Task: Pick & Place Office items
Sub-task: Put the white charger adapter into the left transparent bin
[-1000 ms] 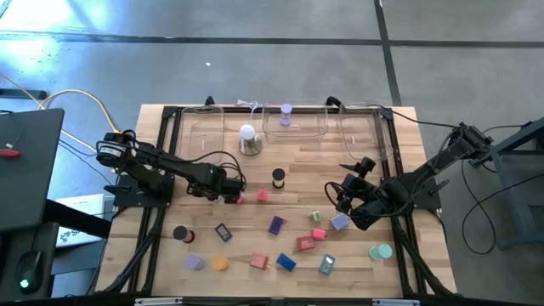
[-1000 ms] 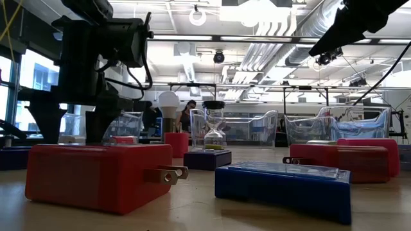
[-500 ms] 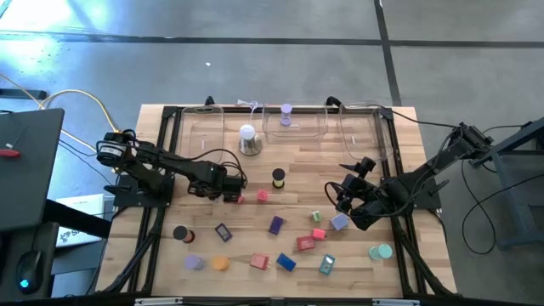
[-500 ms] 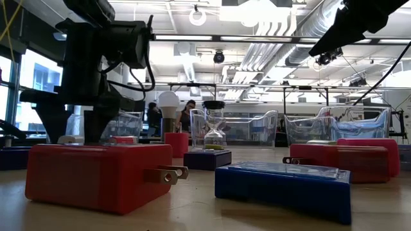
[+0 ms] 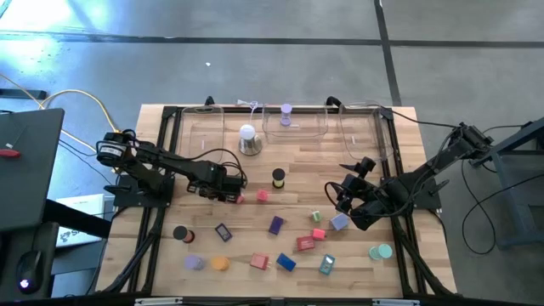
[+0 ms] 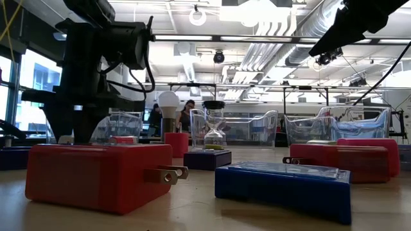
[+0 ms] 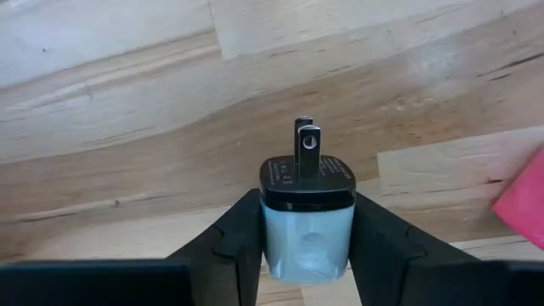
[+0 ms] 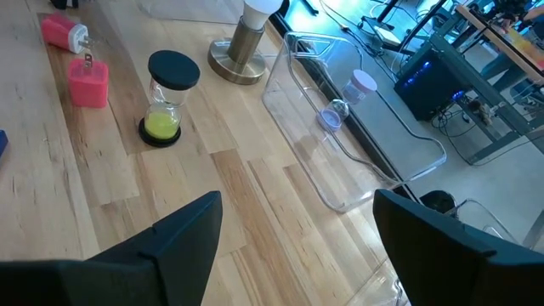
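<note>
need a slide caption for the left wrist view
Left gripper closing its dark fingers around a pale blue plug adapter with black face on the wooden table.

**Right wrist view: open fingers over bare wood**

The right tool's [image 8: 293, 225] two dark fingers [image 8: 183, 229] stand apart, nothing between them, above the worktop [image 8: 255, 212]. Beyond sit a black-capped hourglass [image 8: 167, 98] with yellow-green sand, a pink block [image 8: 88, 81], a pink plug [image 8: 63, 31], the dome's metal base [image 8: 240, 53] and a clear tray [image 8: 357, 140] holding a lilac hourglass [image 8: 347, 100].
</note>
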Controlling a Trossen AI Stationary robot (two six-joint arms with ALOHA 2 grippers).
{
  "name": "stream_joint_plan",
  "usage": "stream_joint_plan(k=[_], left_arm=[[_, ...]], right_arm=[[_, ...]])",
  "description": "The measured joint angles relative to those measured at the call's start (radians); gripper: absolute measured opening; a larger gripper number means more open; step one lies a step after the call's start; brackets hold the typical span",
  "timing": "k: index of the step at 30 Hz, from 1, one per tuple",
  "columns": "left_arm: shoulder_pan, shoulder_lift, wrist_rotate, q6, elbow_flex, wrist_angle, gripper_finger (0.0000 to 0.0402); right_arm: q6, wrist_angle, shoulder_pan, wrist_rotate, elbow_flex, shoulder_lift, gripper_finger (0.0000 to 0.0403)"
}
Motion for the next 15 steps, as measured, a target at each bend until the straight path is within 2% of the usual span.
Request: stream_joint_plan(k=[7,15], left_arm=[[-0.003,0.0,-0.022,0.109,0.0,0.005,0.0155],[-0.058,0.0,-0.099,0.18,-0.001,0.064,0.0135]], right_arm=[[0.0,0.0,0.0,0.0,0.0,0.0,0.0295],[0.0,0.0,0.0,0.0,0.0,0.0,0.0295]])
